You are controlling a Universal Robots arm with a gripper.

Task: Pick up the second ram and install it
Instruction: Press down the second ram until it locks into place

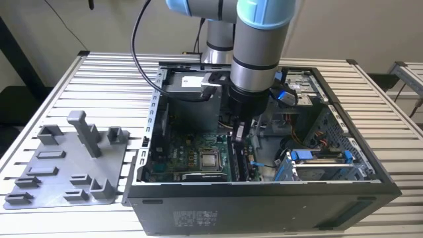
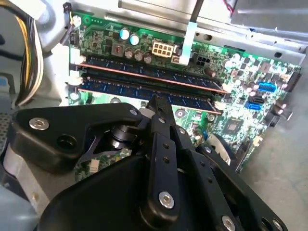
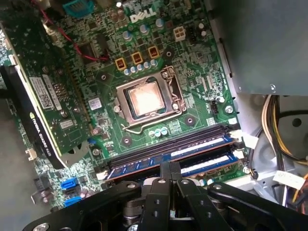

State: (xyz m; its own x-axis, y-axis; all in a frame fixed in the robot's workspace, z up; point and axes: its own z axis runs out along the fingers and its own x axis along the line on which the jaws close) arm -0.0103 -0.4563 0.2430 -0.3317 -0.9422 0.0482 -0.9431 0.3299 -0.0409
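One arm upright, tool point(image 1: 239, 133) above second ram point(image 3: 192, 166)

The exterior view looks down from high in front at the bench point(image 1: 99, 74) and open computer case point(image 1: 264, 193). Both wrist views ride behind my gripper point(image 2: 156, 103), close over the motherboard point(image 3: 159, 53), sharing its memory slots point(image 3: 192, 144) from opposite sides.

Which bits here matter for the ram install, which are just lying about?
Job: gripper, second ram under its tip, motherboard.
Lying about: grey holder plate, processor, graphics card, other ram stick, yellow cables.
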